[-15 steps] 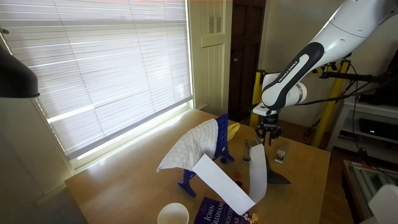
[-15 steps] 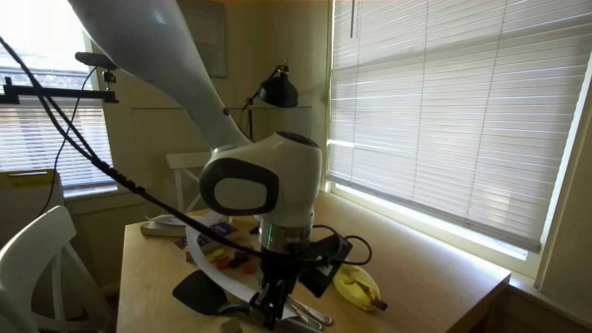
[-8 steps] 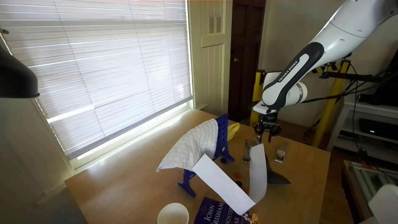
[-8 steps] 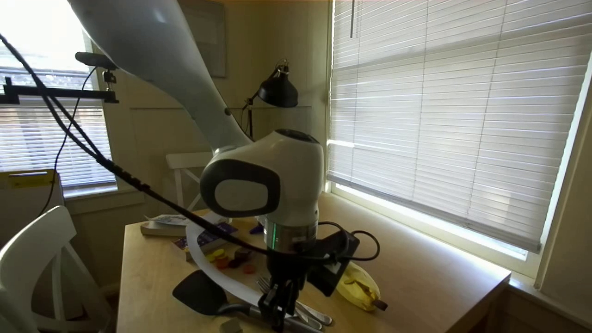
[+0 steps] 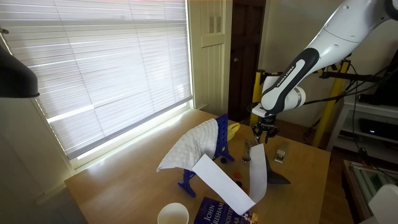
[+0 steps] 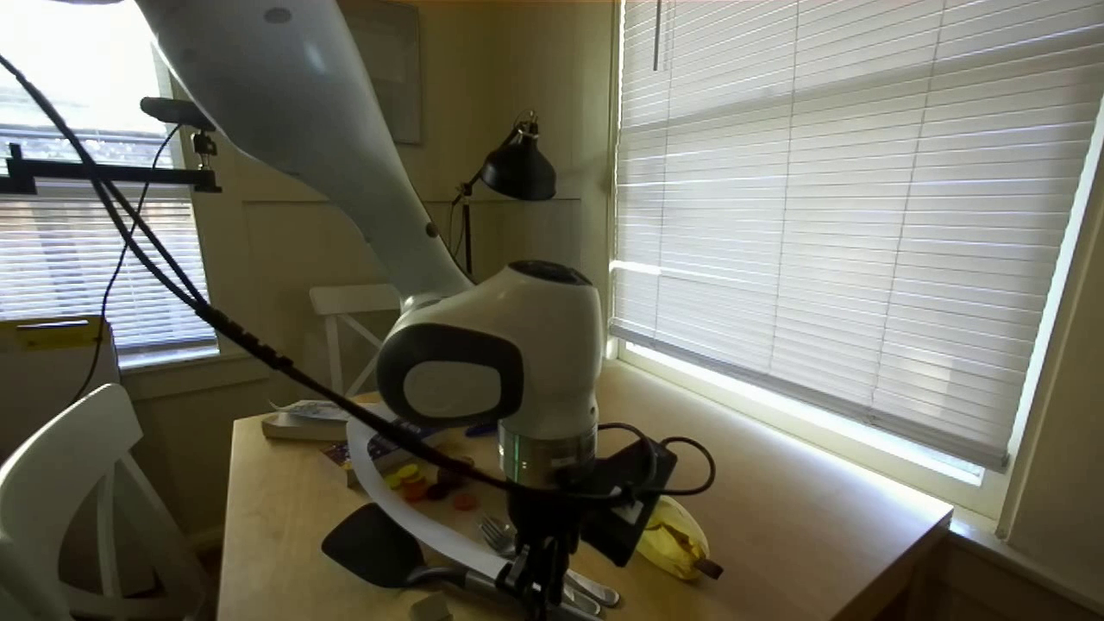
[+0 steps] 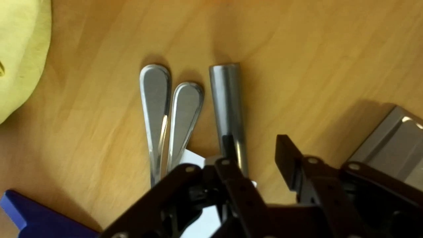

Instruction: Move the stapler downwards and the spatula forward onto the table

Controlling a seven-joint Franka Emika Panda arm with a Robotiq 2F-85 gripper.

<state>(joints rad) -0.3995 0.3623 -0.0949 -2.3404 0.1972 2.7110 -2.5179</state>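
Note:
The spatula lies on the light-brown table (image 5: 133,174); its black blade (image 5: 276,178) also shows in an exterior view (image 6: 373,545). The round metal end of the spatula's handle (image 7: 226,96) shows in the wrist view. The small stapler (image 5: 280,154) lies beside the spatula, and its grey body shows at the right edge of the wrist view (image 7: 393,148). My gripper (image 7: 256,142) is open and empty above the handle. Its left finger overlaps the handle in the wrist view; its right finger is over bare wood. In an exterior view the gripper (image 5: 262,139) hangs above the table's far end.
Silver cutlery (image 7: 155,89) lies left of the handle. A curled white paper strip (image 5: 258,174) stands beside the spatula. A blue rack (image 5: 222,133) with a white cloth, a yellow object (image 6: 668,539), a white cup (image 5: 173,214) and a book (image 5: 214,205) share the table.
My gripper has shifted a little left in one exterior view and right in another, and the arm has tilted slightly. The spatula and stapler have not moved.

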